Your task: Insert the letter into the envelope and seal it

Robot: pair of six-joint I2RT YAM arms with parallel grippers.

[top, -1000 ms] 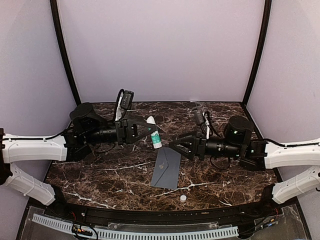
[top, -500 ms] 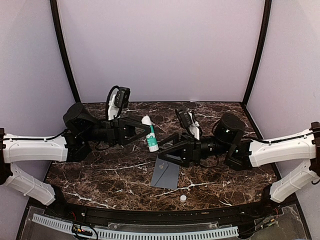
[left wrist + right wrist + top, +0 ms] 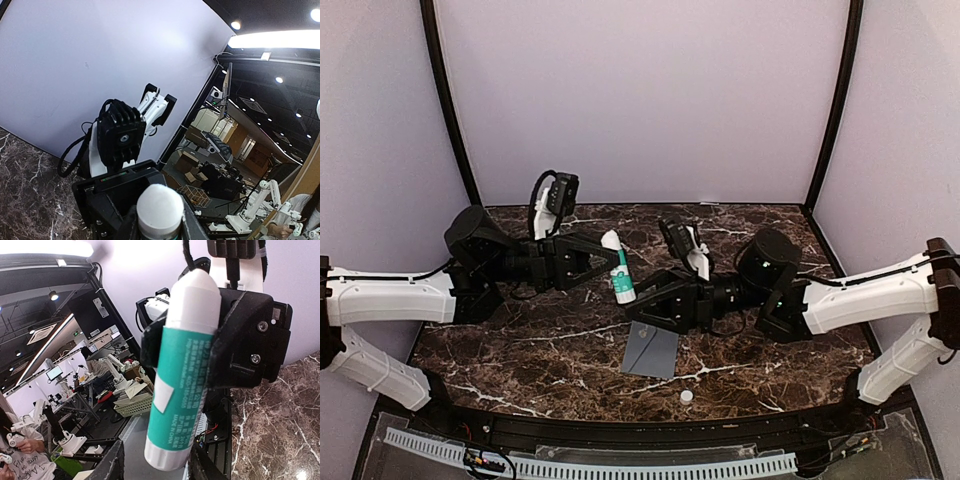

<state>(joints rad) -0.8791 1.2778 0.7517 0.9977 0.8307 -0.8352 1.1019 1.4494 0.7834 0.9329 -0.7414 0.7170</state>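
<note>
My left gripper is shut on a white and teal glue stick and holds it above the table, round end up. In the left wrist view the stick's white end shows between my left gripper's jaws. My right gripper is open just below and right of the stick. In the right wrist view the stick hangs with its lower end between the spread jaws of my right gripper. The slate-grey envelope lies flat on the table, partly under my right gripper. The letter is not in view.
A small white cap lies on the marble table near the front edge, right of the envelope. Purple walls close in the back and sides. Both arms reach toward the middle of the table.
My right gripper has moved left and forward over the envelope, up to the lower end of the glue stick. My left gripper has shifted slightly left with the stick.
</note>
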